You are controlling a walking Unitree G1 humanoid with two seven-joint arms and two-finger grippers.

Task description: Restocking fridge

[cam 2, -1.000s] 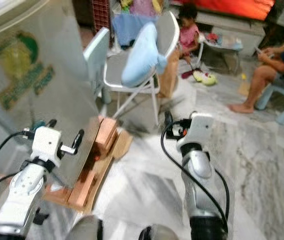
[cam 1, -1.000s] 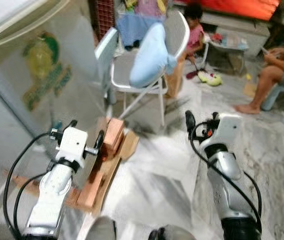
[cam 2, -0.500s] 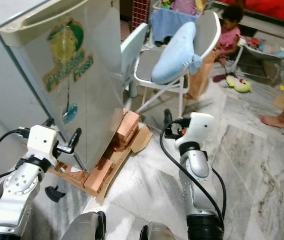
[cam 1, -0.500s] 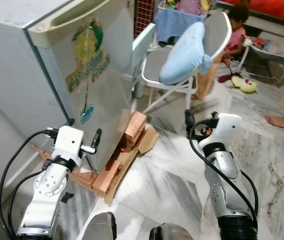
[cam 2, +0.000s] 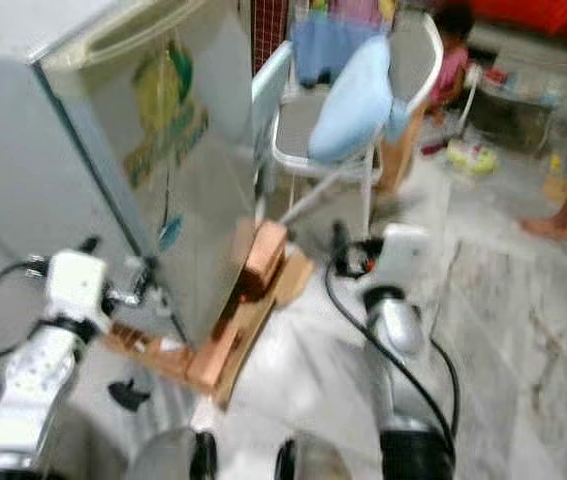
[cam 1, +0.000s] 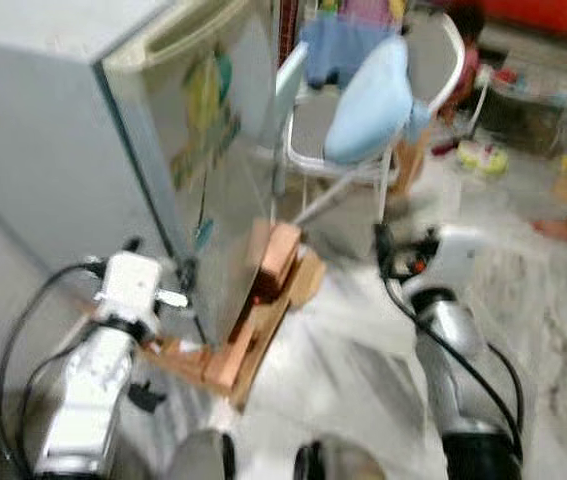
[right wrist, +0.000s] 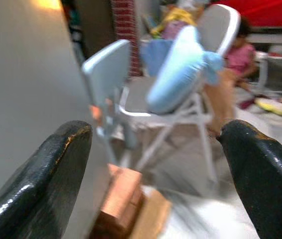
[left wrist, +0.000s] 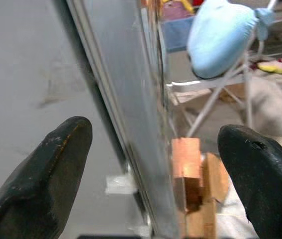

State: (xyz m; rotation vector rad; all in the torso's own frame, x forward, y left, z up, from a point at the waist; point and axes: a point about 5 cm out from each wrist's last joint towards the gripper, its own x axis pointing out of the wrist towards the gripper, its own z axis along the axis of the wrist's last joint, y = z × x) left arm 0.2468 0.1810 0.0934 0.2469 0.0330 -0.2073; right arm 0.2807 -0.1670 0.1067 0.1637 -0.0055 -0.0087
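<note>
Fridge: the fridge (cam 1: pixel 83 120) stands before us on our left, door shut, raised on wooden blocks (cam 1: pixel 263 290).
Left pincer: our left pincer (left wrist: pixel 155 164) is spread wide, empty, aimed at the door's edge.
Right pincer: our right pincer (right wrist: pixel 155 164) is spread, empty, facing the folding chair (cam 1: pixel 363 120).
Risk: we judge blur may spoil our aim; we could bump the blocks.

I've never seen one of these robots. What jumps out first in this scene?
A pale fridge with a green sticker on its closed door stands at the robot's left, propped on wooden blocks. The left gripper is raised near the door's edge with its fingers open. Behind, a folding chair holds a light blue cushion.
</note>
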